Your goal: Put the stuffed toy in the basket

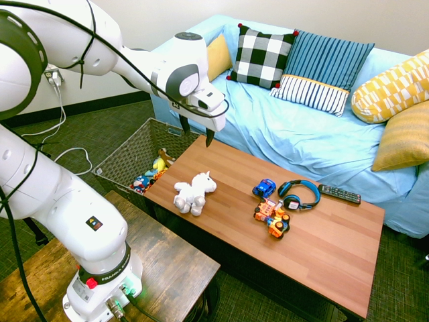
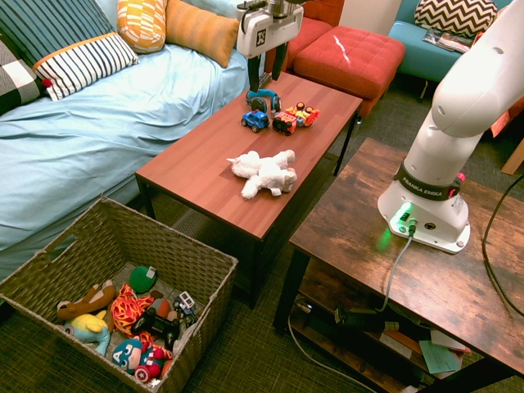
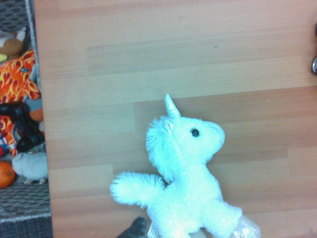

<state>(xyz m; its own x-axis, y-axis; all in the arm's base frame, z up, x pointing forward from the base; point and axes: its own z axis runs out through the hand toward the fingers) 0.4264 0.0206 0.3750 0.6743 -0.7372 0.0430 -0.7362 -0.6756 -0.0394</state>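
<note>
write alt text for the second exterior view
A white stuffed toy lies on its side on a wooden coffee table, with the open gripper hanging above the table's near end and toy cars at the far end. A basket of toys stands on the floor in front, and a blue sofa is at left.

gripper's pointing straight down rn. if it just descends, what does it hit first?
Probably the stuffed toy, or bare table just beside it. The open gripper hangs above the table's basket-side end, and the wrist view has the toy near its bottom edge. Depth is unclear, so it might miss.
</note>
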